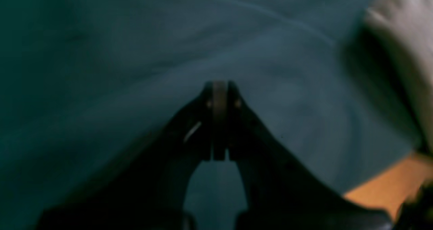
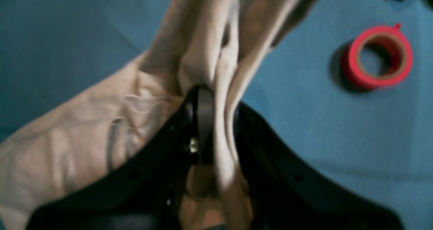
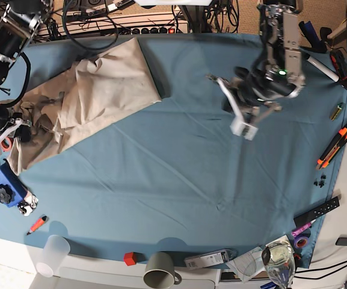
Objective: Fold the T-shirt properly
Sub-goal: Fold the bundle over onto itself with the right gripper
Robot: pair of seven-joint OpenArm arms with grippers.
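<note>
The beige T-shirt (image 3: 101, 84) lies rumpled at the table's far left corner on the teal cloth (image 3: 179, 168). One end of it trails toward the left edge. There my right gripper (image 3: 18, 127) is shut on it, and the right wrist view shows a bunched fold of the T-shirt (image 2: 223, 71) pinched in that gripper (image 2: 216, 121). My left gripper (image 3: 245, 123) hangs blurred over the cloth right of centre, away from the shirt. In the left wrist view the left gripper (image 1: 220, 101) is shut with nothing in it, and only an edge of the T-shirt (image 1: 406, 33) shows at the upper right.
A red tape roll (image 2: 379, 57) lies near the right gripper. A blue box (image 3: 2, 183) sits at the left edge. A plastic cup (image 3: 52, 253), red block (image 3: 129, 259) and grey mug (image 3: 159, 277) line the front. An orange cutter (image 3: 332, 147) and a remote (image 3: 317, 211) lie at the right.
</note>
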